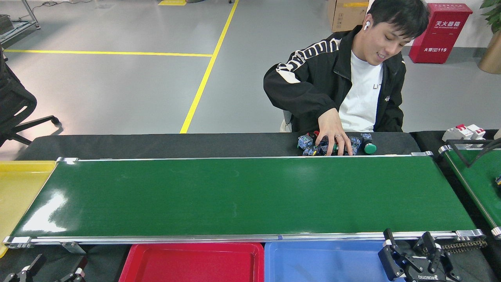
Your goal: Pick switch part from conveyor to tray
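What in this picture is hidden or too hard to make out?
- Switch parts, head view: small and jumbled, and the person's hand covers the middle of the pile, so no count.
- Left hand: cut off by the bottom edge; only finger tips show.
- Right hand: its base is cut off by the bottom edge.
- Red tray, blue tray and yellow tray: cut off by the frame edges.
- Second belt: cut off at right.
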`<state>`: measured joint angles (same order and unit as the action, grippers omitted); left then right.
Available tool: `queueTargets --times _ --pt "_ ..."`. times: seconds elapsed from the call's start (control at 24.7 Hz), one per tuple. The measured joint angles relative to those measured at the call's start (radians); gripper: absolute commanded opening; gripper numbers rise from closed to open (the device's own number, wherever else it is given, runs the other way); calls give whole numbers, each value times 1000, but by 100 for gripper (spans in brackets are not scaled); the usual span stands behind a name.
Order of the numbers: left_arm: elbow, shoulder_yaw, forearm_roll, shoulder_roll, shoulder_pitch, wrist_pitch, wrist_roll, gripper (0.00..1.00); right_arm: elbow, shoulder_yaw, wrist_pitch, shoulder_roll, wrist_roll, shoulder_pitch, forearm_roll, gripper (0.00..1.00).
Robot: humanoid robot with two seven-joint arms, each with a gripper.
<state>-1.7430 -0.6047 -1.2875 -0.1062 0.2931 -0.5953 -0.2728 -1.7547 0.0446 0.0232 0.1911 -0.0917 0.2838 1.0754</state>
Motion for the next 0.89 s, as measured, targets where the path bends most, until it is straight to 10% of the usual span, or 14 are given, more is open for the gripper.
queueTargets --times 0.89 --pt "-5 0 -26 25 1 6 7 100 0 0 -4 0 3 -25 6 99"
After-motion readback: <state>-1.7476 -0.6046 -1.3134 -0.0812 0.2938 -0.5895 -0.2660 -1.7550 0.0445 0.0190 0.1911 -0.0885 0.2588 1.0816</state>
